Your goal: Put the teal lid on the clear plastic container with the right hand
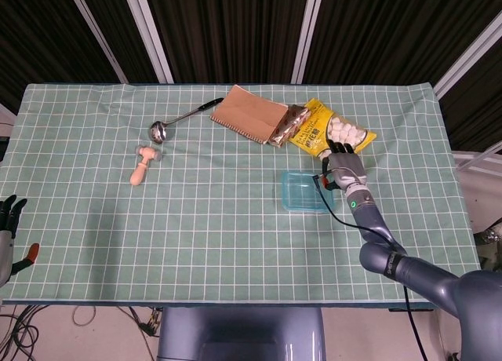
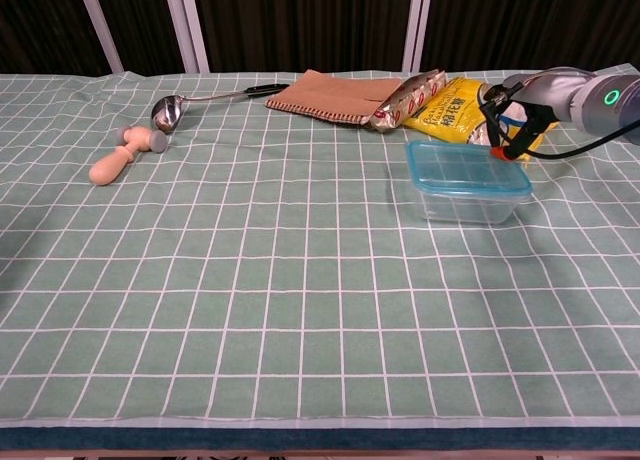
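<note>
Left hand (image 1: 8, 220) over worktop's left end, far left of container, fingers apart, holding nothing. Mallet (image 1: 142, 164), ladle (image 1: 161, 129) well left of container. Notebook (image 1: 249, 113), snack bags behind it. Lid (image 2: 466, 167) sits atop container (image 2: 468, 202). Right hand (image 1: 346, 169) just right of container, fingers curled, empty.

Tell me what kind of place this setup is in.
Probably a robot lab or data-collection station, not a home kitchen: a table under a gridded green cloth, black curtains with metal frame bars behind, loose cables on the floor, and unrelated props such as a ladle and snack bags.
</note>
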`<action>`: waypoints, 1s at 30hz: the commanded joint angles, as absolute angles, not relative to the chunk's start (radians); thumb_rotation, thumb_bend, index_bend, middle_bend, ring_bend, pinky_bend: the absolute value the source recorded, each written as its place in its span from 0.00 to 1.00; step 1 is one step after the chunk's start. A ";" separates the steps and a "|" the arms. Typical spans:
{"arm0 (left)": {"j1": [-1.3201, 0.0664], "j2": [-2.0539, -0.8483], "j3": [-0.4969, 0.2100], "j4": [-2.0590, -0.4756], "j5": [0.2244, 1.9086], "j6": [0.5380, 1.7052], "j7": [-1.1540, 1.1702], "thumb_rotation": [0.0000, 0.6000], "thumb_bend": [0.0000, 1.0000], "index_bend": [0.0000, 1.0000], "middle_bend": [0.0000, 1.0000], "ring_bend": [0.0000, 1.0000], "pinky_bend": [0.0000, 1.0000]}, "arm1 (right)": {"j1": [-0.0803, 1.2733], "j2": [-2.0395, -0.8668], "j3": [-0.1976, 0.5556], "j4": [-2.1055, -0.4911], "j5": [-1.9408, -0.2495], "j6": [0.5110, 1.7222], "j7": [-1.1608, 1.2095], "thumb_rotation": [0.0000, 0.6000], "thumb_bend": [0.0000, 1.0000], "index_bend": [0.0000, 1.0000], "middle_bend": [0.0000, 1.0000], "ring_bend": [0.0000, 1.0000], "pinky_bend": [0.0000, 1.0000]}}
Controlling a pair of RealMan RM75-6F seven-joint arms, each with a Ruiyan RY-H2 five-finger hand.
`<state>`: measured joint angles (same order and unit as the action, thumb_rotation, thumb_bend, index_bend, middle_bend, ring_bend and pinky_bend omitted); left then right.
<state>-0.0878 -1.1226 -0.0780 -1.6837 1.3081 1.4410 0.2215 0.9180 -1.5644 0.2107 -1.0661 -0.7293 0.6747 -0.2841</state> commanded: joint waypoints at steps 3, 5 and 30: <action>-0.088 -1.123 -0.078 -1.684 1.308 1.441 0.222 1.00 0.33 0.08 0.00 0.00 0.00 | 0.915 -1.565 0.208 -1.067 -0.729 0.672 -0.287 1.00 0.57 0.66 0.00 0.00 0.00; -0.088 -1.122 -0.078 -1.685 1.309 1.442 0.222 1.00 0.33 0.08 0.00 0.00 0.00 | 0.914 -1.567 0.206 -1.065 -0.728 0.669 -0.289 1.00 0.57 0.66 0.00 0.00 0.00; -0.090 -1.118 -0.076 -1.688 1.306 1.433 0.218 1.00 0.33 0.08 0.00 0.00 0.00 | 0.811 -1.423 0.231 -1.371 -0.881 0.868 -0.218 1.00 0.57 0.66 0.00 0.00 0.00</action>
<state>-0.0898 -1.1178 -0.0765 -1.6878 1.3062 1.4335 0.2179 0.8418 -1.4541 0.2394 -1.3200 -0.8505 0.8324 -0.2309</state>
